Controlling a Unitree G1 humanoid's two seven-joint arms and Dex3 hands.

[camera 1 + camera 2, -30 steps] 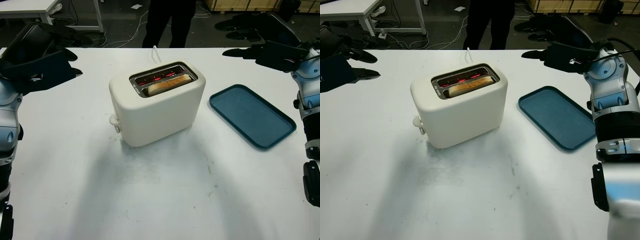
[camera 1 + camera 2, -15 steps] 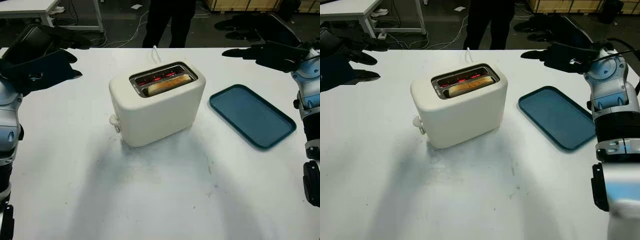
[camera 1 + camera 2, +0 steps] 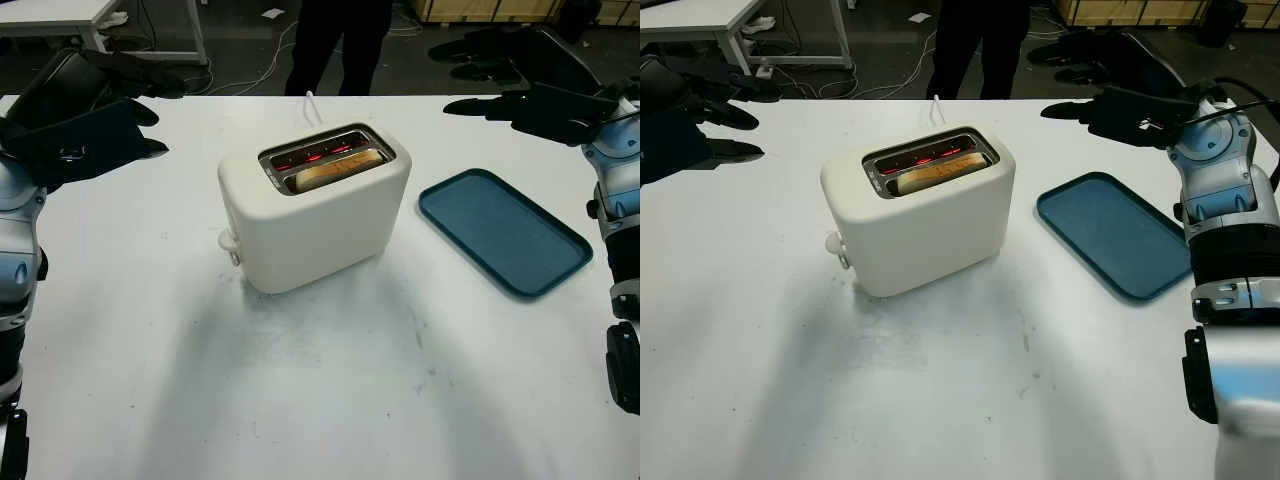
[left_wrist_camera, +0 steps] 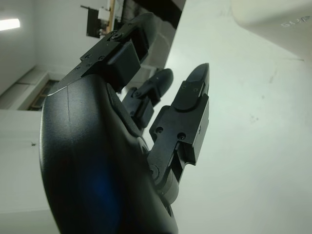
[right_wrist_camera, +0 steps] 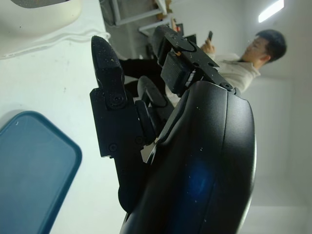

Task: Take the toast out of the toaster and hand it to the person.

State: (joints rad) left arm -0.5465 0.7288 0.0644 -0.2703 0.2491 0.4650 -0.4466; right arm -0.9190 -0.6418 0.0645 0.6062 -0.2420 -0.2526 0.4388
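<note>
Toast [image 3: 338,171] sits low in the near slot of the toaster [image 3: 312,205] at table centre, far slot glowing red. Left hand [image 3: 85,125] at approx 10 o'clock, open, holding nothing; right hand [image 3: 530,100] at approx 2 o'clock, open, empty too, beyond the blue tray [image 3: 503,230]. Person [image 3: 335,40] stands at 12. Toast prob light, stiff but crumbly, hot; pinch exposed top edge gently, lift straight up w/o squeezing.

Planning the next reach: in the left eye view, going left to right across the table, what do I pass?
left hand, open, above the table's left edge → toaster with toast in its slot → blue tray → right hand, open, above the far right corner.
</note>
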